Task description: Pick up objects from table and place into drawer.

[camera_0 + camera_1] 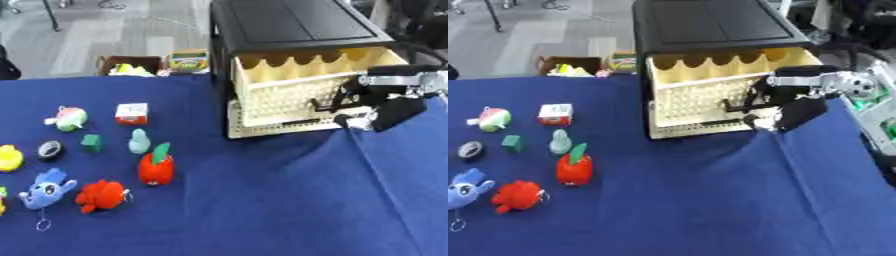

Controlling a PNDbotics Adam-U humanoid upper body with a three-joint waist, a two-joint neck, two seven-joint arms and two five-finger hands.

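Toys lie in a loose cluster on the left side of the blue table (289, 200), well apart from the drawer: a red apple-like toy with a green leaf (156, 167), a red plush (101, 195), a blue plush with a keyring (45, 189), a pale teal figure (138, 141), a small green block (90, 142), a red-and-white box (132, 113), a green-and-pink ball (69, 118), a dark ring (50, 149) and something yellow (8, 158) at the edge. None of them is in the drawer yet, as far as I can see.

At the black cabinet (289, 22) the cream upper drawer (289, 82) stands pulled out, its scalloped back wall showing; a second cream drawer front (262, 125) sits below it. The right hand (785, 107) is right at the front corner of the upper drawer, its dark fingers (741, 104) seemingly hooked against the perforated face. Whether they are curled round the handle or just resting on it I cannot tell. The left hand shows in neither view.

To my eye the step in hand is the opening of the drawer, with no picking begun. Next the right hand would stay at the drawer front while the left hand comes in to the toys and closes on one, the apple toy being the nearest to the drawer.
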